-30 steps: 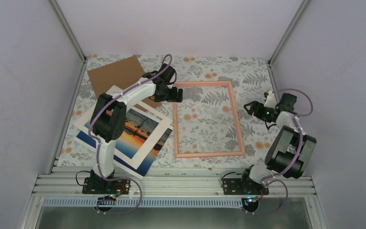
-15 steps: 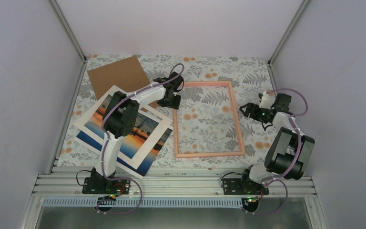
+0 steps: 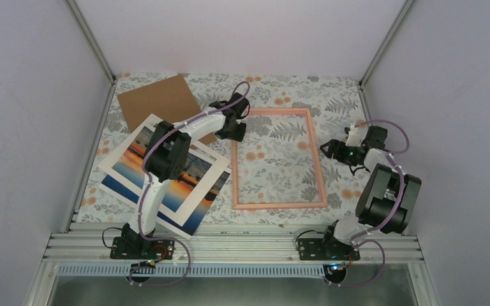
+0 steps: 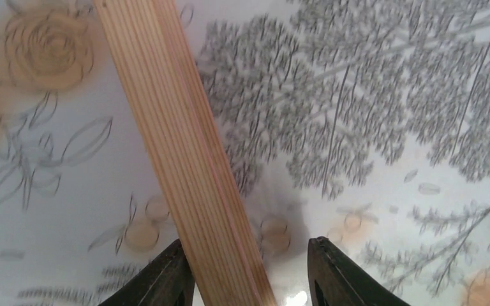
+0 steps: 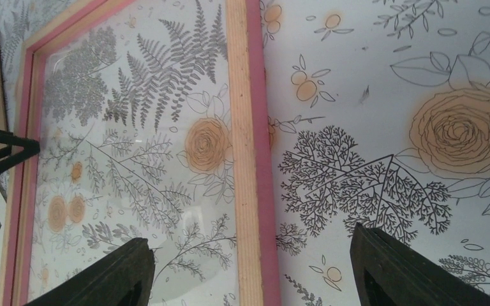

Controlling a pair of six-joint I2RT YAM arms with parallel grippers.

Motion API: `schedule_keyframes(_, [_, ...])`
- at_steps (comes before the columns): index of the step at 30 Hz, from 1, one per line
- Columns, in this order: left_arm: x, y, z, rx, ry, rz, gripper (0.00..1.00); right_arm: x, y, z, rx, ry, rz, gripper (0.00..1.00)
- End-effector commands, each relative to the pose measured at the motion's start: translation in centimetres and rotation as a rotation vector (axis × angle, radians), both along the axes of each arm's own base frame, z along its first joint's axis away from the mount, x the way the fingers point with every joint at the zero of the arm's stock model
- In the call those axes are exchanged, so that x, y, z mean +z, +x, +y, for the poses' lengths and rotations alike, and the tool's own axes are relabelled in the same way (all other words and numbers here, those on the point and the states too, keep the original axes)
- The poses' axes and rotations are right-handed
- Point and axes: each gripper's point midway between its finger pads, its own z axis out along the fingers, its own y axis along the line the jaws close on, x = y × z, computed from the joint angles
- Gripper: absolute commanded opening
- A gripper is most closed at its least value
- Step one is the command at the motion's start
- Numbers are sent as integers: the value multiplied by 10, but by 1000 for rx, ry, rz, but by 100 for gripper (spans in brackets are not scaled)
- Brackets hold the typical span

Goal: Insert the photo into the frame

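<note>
Fingers of the left arm straddle the left rail of the thin pink rectangular picture frame near its far corner. One touches the wood and the other stands apart, so they are open, not clamped. Right fingers are spread wide over the frame's right rail. The sunset paper print lies left of the frame on the floral desk, under a white mat board.

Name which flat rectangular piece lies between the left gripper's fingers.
The pink frame: its rail passes between the fingers of the left gripper; cardboard, mat board and photo lie apart.
</note>
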Motion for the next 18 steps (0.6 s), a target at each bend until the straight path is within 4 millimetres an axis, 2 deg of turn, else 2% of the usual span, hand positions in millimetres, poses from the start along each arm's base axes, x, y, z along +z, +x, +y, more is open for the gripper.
schedule_keyframes(1, [10,34,-18,-6,-102,-70,45,14,18,-4,10,-25,-58,76])
schedule_keyframes(4, [33,58,-23,-13,-152,-136,46,32,30,-6,25,-35,-110,76])
schedule_keyframes(5, [44,63,-24,-31,-163,-168,50,38,33,-6,34,-35,-128,76])
schedule_keyframes(8, [88,71,-23,-99,-194,-270,72,56,43,3,79,-35,-175,75])
schedule_keyframes(9, [109,71,-18,-126,-202,-313,79,63,46,9,105,-34,-194,75])
schedule_keyframes(10, [119,68,-11,-151,-200,-339,84,66,47,17,129,-30,-201,75])
schedule_keyframes(12, [143,64,10,-224,-199,-405,90,78,49,37,187,-28,-232,75])
schedule_keyframes(14, [161,54,41,-275,-173,-454,96,90,48,63,255,-24,-264,74])
schedule_keyframes(18, [179,28,118,-299,-120,-497,100,106,42,123,403,-24,-326,75])
